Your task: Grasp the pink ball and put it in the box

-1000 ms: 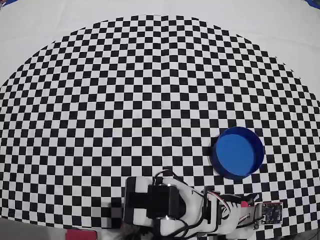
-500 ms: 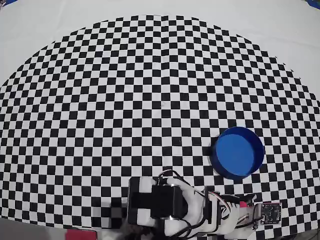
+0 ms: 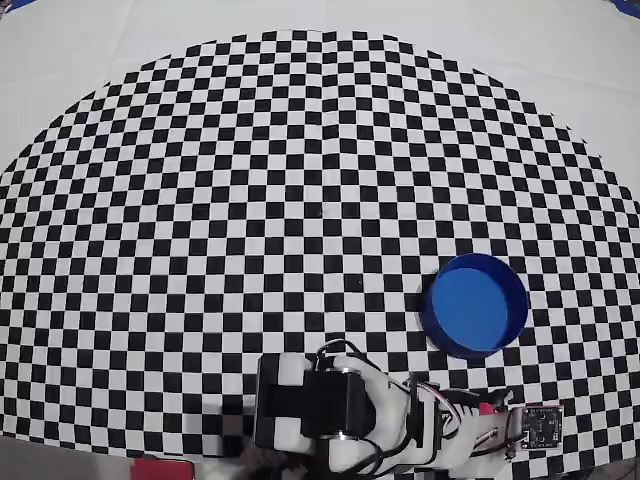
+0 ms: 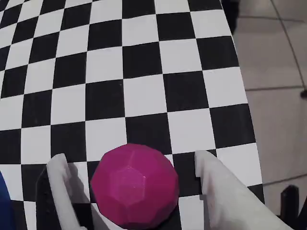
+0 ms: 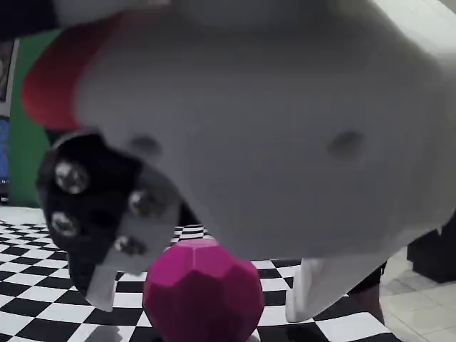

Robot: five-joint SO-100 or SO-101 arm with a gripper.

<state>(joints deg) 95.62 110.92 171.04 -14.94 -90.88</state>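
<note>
Since a second ago my arm (image 3: 350, 415) has slid slightly right along the bottom edge of the overhead view and has barely moved in the last half second; the box has stayed put. In the wrist view, going left to right, I see the left finger (image 4: 60, 184), then the pink ball (image 4: 134, 184), then the right finger (image 4: 225, 191). The hand (image 4: 132, 167) is spread fairly wide around the ball, with a gap on each side, so I am not gripping it. The ball sits on the checkered surface (image 4: 144, 62) near its right edge. The fixed view shows the ball (image 5: 203, 292) under the hand (image 5: 203, 303). The box (image 3: 474, 305), blue and round, stands up-right of my arm overhead
</note>
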